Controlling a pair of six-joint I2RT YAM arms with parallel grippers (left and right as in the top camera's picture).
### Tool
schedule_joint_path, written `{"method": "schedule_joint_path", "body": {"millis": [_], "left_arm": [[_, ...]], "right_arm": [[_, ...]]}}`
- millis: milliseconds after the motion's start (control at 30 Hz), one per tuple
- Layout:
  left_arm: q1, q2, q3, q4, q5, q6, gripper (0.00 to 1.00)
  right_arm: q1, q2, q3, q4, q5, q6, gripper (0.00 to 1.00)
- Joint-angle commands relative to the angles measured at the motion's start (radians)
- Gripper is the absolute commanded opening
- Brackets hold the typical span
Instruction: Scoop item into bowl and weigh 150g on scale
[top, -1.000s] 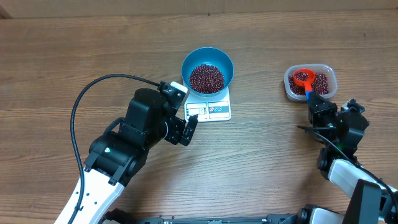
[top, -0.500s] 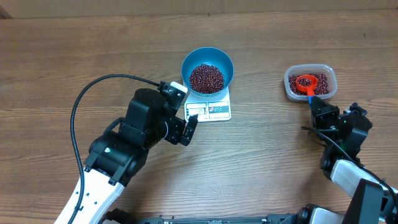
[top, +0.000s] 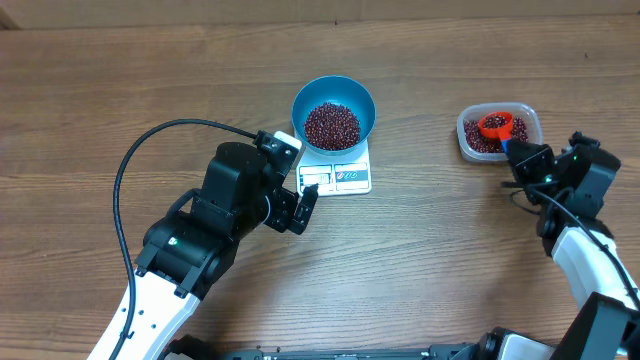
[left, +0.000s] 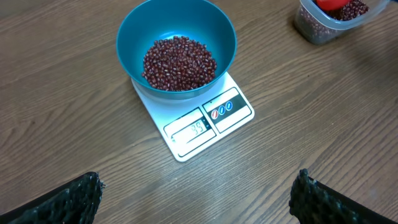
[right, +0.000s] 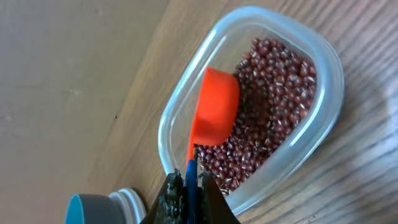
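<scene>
Your right gripper (right: 189, 186) is pinching the orange scoop (right: 214, 106) by its blue handle. Its long axis is pointing straight away from the fingers, cup end over the beans (right: 273, 93) in the clear tub (right: 323, 124). Your left gripper (left: 196, 199) is hanging spread wide before the scale (left: 205, 121), which is carrying the bean-filled blue bowl (left: 217, 25).

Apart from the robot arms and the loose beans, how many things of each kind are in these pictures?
Blue bowl: 1
Scale: 1
Clear tub: 1
Orange scoop: 1
Total: 4
</scene>
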Motion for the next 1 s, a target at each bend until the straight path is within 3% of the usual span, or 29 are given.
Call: {"method": "schedule_joint_path", "body": {"millis": [0,467,967], "left_arm": [[0.005,0.003,-0.002,0.003,0.014,-0.009,1.00],[0.005,0.003,-0.002,0.003,0.014,-0.009,0.99],[0.005,0.003,-0.002,0.003,0.014,-0.009,1.00]], "right_arm": [[-0.004,-0.017,0.086,-0.046,-0.009,-0.166,0.04],[-0.004,-0.017,0.333,-0.450,0.093,-0.563,0.04],[-0.001,-0.017,0.378,-0.536,0.137,-0.903,0.04]]}}
